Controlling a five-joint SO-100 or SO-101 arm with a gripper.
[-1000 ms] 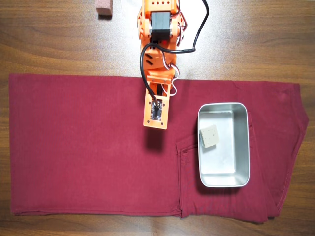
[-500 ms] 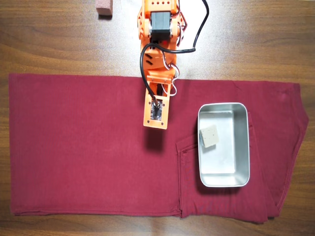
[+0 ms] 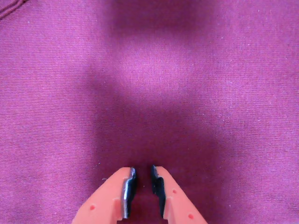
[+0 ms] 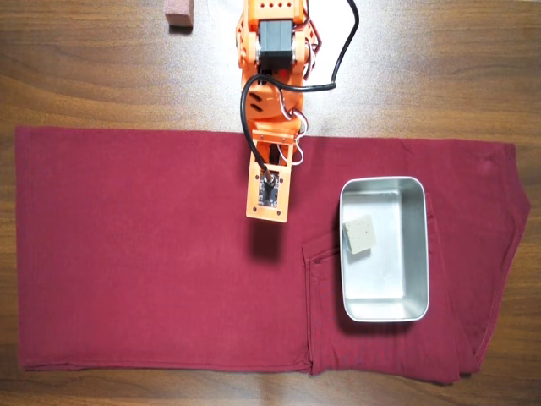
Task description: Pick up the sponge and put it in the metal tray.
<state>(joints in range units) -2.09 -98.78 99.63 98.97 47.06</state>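
Note:
The sponge (image 4: 361,234), a small grey-beige foam block, lies inside the metal tray (image 4: 423,254), against its left wall. The shiny tray stands on the right part of the dark red cloth in the overhead view. My orange arm (image 4: 269,182) reaches down from the top edge and ends over bare cloth, left of the tray and apart from it. In the wrist view my gripper (image 3: 143,175) points at bare cloth. Its black-padded jaws are nearly together with only a narrow gap and nothing between them. Neither sponge nor tray shows in the wrist view.
The dark red cloth (image 4: 127,254) covers most of the wooden table (image 4: 84,68). A reddish-pink block (image 4: 178,13) lies on the wood at the top left, next to the arm's base. A black cable (image 4: 342,51) loops beside the arm.

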